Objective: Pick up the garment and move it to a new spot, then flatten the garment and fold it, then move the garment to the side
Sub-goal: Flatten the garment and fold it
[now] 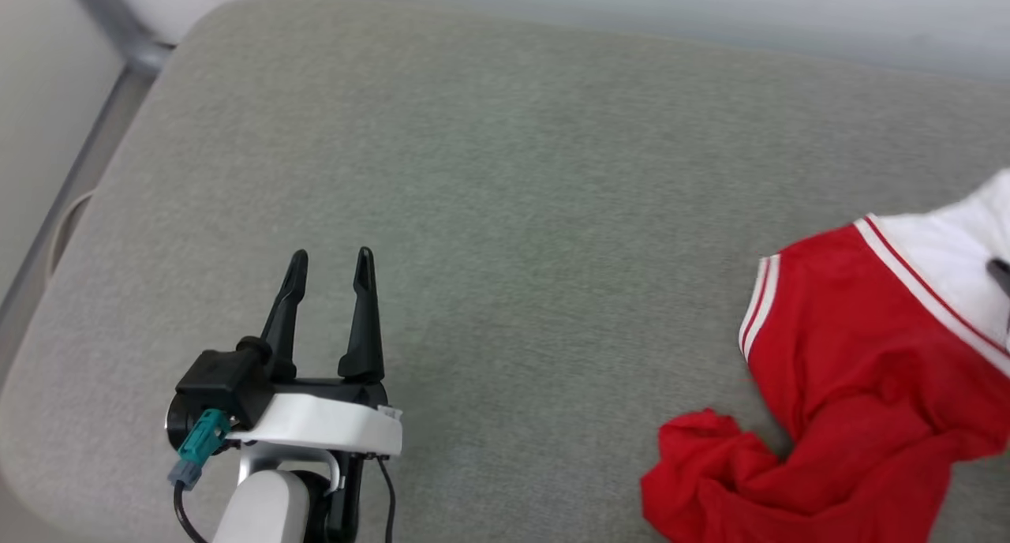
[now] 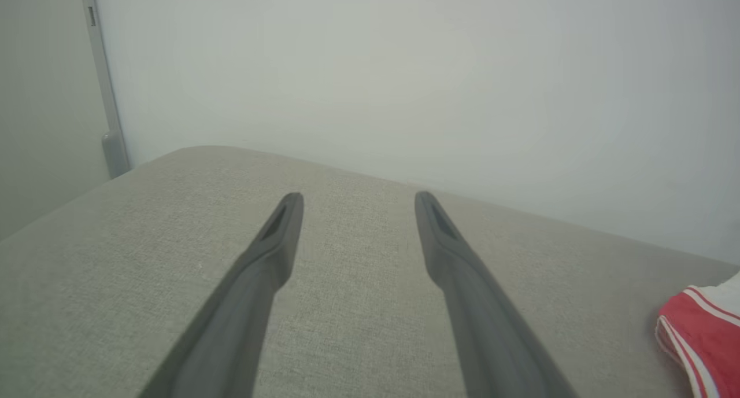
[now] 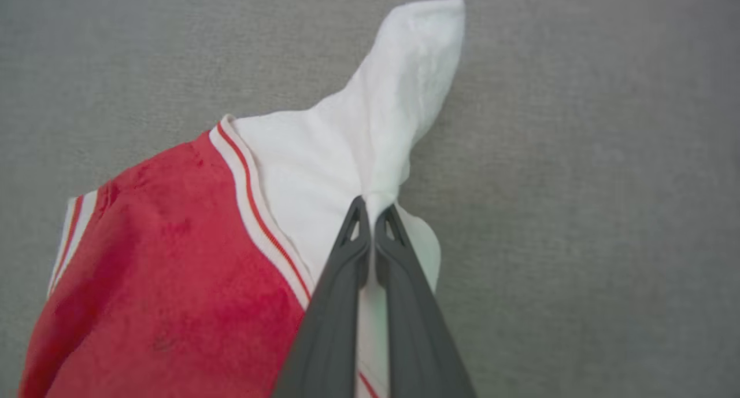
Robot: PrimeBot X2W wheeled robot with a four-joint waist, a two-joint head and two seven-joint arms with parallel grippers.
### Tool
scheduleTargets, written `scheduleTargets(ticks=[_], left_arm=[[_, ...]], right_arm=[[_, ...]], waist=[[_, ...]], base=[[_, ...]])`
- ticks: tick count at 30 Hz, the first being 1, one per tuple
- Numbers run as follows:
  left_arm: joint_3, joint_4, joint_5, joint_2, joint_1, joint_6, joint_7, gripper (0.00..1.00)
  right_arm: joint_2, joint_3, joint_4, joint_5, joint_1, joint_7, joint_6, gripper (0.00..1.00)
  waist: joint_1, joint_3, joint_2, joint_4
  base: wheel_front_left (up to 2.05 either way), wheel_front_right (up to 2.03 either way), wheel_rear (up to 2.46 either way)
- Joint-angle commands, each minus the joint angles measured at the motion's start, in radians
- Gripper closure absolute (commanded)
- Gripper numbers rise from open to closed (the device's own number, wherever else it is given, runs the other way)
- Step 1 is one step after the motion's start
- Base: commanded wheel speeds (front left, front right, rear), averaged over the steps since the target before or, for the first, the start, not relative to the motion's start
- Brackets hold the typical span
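Right gripper pinches the garment, seemingly its sleeve.

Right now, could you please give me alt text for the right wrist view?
The right gripper is shut on the white sleeve of the red garment, bunching the fabric at its fingertips. A grey padded surface lies beneath.

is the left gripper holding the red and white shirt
No, the left gripper stands open over grey cushion, apart from the red and white shirt.

The left gripper holds its fingers spread over a grey cushion, with the garment well off to its right.
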Motion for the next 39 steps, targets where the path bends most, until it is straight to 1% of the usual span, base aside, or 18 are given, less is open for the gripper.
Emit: scheduleTargets(ticks=[1, 2, 3, 4, 5, 6, 7, 10, 13, 14, 15, 16, 17, 18, 22, 29, 33, 39], left_arm=[[0.01, 0.001, 0.011, 0.01, 0.019, -0.004, -0.003, 0.0], [0.013, 0.003, 0.012, 0.012, 0.019, -0.005, -0.003, 0.0], [0.013, 0.003, 0.012, 0.012, 0.019, -0.005, -0.003, 0.0], [0.015, 0.006, 0.015, 0.014, 0.021, -0.006, -0.003, 0.0], [0.02, 0.011, 0.019, 0.019, 0.028, -0.006, -0.002, 0.0], [0.02, 0.011, 0.019, 0.019, 0.028, -0.006, -0.002, 0.0], [0.017, 0.012, 0.019, 0.018, 0.03, -0.007, -0.002, 0.0], [0.018, 0.017, 0.019, 0.023, 0.032, -0.005, -0.002, 0.0], [0.016, 0.025, 0.023, 0.028, 0.032, -0.002, 0.002, 0.0], [0.017, 0.027, 0.024, 0.029, 0.033, 0.001, 0.003, 0.0], [0.017, 0.029, 0.023, 0.031, 0.034, 0.002, 0.003, 0.0], [0.018, 0.029, 0.022, 0.034, 0.035, 0.004, 0.005, 0.0], [0.018, 0.03, 0.021, 0.037, 0.036, 0.004, 0.007, 0.0], [0.018, 0.031, 0.02, 0.039, 0.036, 0.005, 0.01, 0.0], [0.016, 0.035, 0.018, 0.048, 0.048, 0.006, 0.019, 0.0], [0.007, 0.051, 0.016, 0.054, 0.069, 0.009, 0.032, 0.0], [0.0, 0.064, 0.014, 0.055, 0.085, 0.014, 0.042, 0.0], [-0.009, 0.074, 0.011, 0.061, 0.12, 0.016, 0.064, 0.0]], right_arm=[[0.023, -0.058, -0.025, -0.02, 0.079, -0.006, -0.001, 1.0], [0.035, -0.088, -0.031, -0.027, 0.114, -0.005, -0.001, 1.0], [0.035, -0.088, -0.031, -0.027, 0.114, -0.005, -0.001, 1.0], [0.045, -0.122, -0.037, -0.037, 0.152, -0.009, -0.001, 1.0], [0.074, -0.183, -0.041, -0.048, 0.221, -0.015, -0.001, 1.0], [0.074, -0.183, -0.041, -0.048, 0.221, -0.015, -0.001, 1.0], [0.089, -0.213, -0.039, -0.057, 0.255, -0.022, -0.001, 1.0], [0.142, -0.285, -0.03, -0.071, 0.334, -0.048, -0.001, 1.0], [0.193, -0.32, -0.001, -0.083, 0.387, -0.086, -0.001, 1.0], [0.208, -0.322, 0.012, -0.087, 0.392, -0.102, -0.001, 0.86], [0.22, -0.323, 0.025, -0.087, 0.395, -0.118, -0.001, 0.66], [0.232, -0.322, 0.035, -0.082, 0.392, -0.137, -0.001, 0.42], [0.236, -0.321, 0.043, -0.085, 0.384, -0.167, -0.001, 0.05], [0.24, -0.317, 0.047, -0.088, 0.375, -0.2, -0.001, 0.0], [0.242, -0.296, 0.04, -0.1, 0.345, -0.364, -0.001, 0.0], [0.262, -0.236, -0.026, -0.184, 0.347, -0.671, -0.001, 0.0], [0.288, -0.187, -0.08, -0.226, 0.379, -0.762, -0.001, 0.0], [0.327, -0.092, -0.188, -0.298, 0.466, -0.805, -0.001, 0.0]], waist=[[-0.0002, -0.05, 0.0, -0.086], [-0.0002, -0.056, 0.0, -0.102], [-0.0002, -0.056, 0.0, -0.102], [-0.0002, -0.061, 0.0, -0.116], [-0.0002, -0.067, 0.0, -0.144], [-0.0002, -0.067, 0.0, -0.144], [-0.0002, -0.068, 0.0, -0.152], [-0.0002, -0.069, 0.0, -0.174], [-0.0002, -0.067, 0.0, -0.187], [-0.0002, -0.067, 0.0, -0.191], [-0.0002, -0.068, 0.0, -0.194], [-0.0002, -0.07, 0.0, -0.196], [-0.0002, -0.072, 0.0, -0.196], [-0.0002, -0.074, 0.0, -0.197], [-0.0002, -0.092, 0.0, -0.195], [-0.0002, -0.144, 0.0, -0.184], [-0.0002, -0.184, 0.0, -0.176], [-0.0002, -0.248, 0.0, -0.168]], base=[[0.0, 0.0, 0.0], [0.0, 0.0, 0.0], [0.0, 0.0, 0.0], [0.0, 0.0, 0.0], [0.0, 0.0, 0.0], [0.0, 0.0, 0.0], [0.0, 0.0, 0.0], [0.0, 0.0, 0.0], [0.0, 0.0, 0.0], [0.0, 0.0, 0.0], [0.0, 0.0, 0.0], [0.0, 0.0, 0.0], [0.0, 0.0, 0.0], [0.0, 0.0, 0.0], [0.0, 0.0, 0.0], [0.0, 0.0, 0.0], [0.0, 0.0, 0.0], [0.0, 0.0, 0.0]])
